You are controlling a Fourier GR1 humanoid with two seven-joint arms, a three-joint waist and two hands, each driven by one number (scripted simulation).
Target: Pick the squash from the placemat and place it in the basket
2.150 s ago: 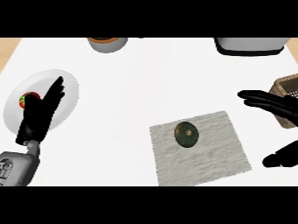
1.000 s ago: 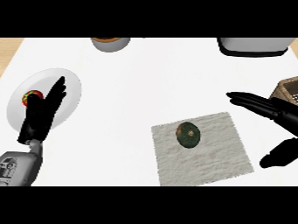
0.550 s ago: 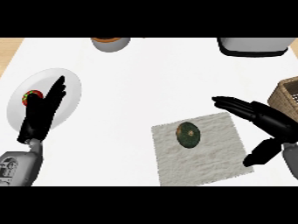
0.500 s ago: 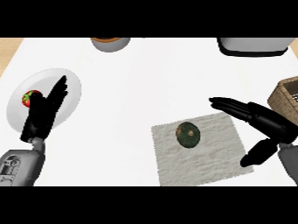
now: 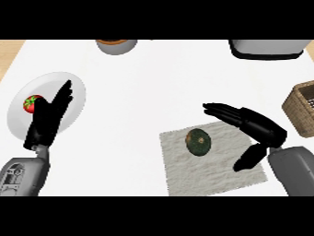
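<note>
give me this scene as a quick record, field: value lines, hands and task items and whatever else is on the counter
squash: dark green, lying on the placemat, not held
placemat: pale cloth, lower centre-right of the counter
basket: woven, at the right edge, partly cut off
right hand: open, fingers spread, just right of the squash, over the placemat
left hand: open, resting at the left over the white plate
white plate: holds a small red and green item
far edge: bowl, grey appliance
</note>
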